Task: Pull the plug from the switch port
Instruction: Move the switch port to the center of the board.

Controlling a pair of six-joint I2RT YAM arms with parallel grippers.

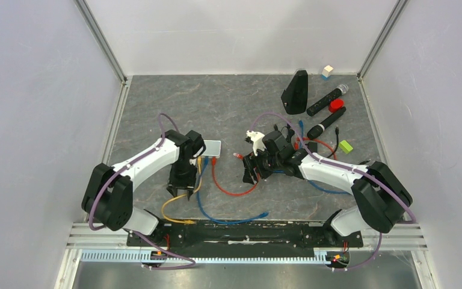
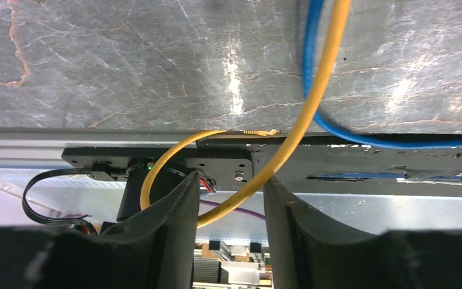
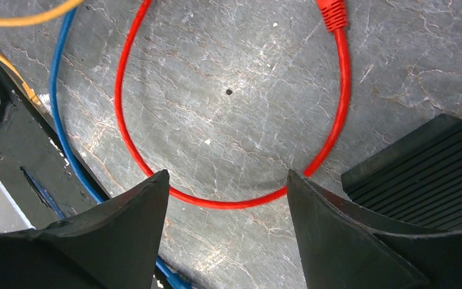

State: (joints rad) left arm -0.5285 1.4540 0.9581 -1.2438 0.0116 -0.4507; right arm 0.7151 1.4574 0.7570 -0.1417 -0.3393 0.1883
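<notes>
From where I stand, the switch (image 1: 212, 146) lies left of the middle of the tabletop (image 1: 228, 102). Its plugs (image 1: 206, 160) sit in the ports on its near side. From there a yellow cable (image 1: 168, 208), a blue cable (image 1: 216, 218) and a red cable (image 1: 231, 191) trail towards the near edge.

The left gripper (image 1: 179, 191) hangs just nearer than the switch, pointing almost straight down at the tabletop. Its jaws stand part-way apart with the yellow cable (image 2: 313, 102) running between them. I can't quite tell whether a pad touches it, but there is daylight on both sides, so I'd call it unclamped. The right gripper (image 3: 227, 180) is wide apart and holds nothing, poised over the red loop (image 3: 120, 102).

To do this well, I'd take hold at the plug body right by the port, not down the lead. Pulling the lead would only drag the light switch along. Pull straight out along the port, latch pressed, with the other claw steadying the box.

In the way are the blue cable (image 2: 308, 60), which crosses close to the yellow, and the red cable's loose plug (image 1: 238, 155), which lies just beside the right claw. Towards the far right corner sit a black wedge (image 1: 295, 91), two microphones (image 1: 326, 99), a red cap (image 1: 336, 105), a green block (image 1: 345, 146) and a small cube (image 1: 327, 71), all well apart from the work.
</notes>
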